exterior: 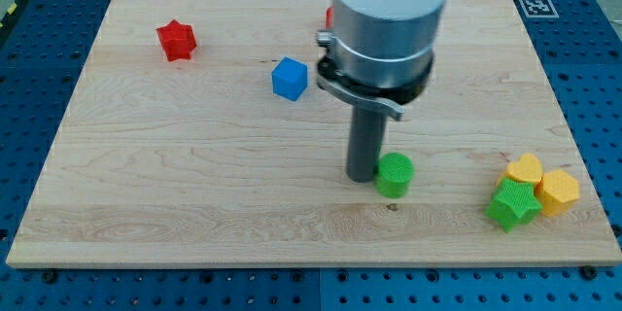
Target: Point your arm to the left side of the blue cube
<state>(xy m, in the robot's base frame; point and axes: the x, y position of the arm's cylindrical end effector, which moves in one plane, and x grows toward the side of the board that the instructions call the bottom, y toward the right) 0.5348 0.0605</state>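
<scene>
The blue cube (290, 79) sits on the wooden board (194, 175) left of the arm's body, above the board's middle. My tip (362, 176) rests on the board below and to the right of the blue cube, well apart from it. The tip touches or nearly touches the left side of a green cylinder (395, 175). The arm's wide silver and black body (381, 39) hangs over the board's upper middle and hides what lies behind it.
A red star block (177, 40) lies at the upper left. At the lower right a green star block (513, 203), a yellow heart block (525, 169) and a yellow hexagonal block (558, 192) sit clustered together. A small red piece (328, 18) shows behind the arm.
</scene>
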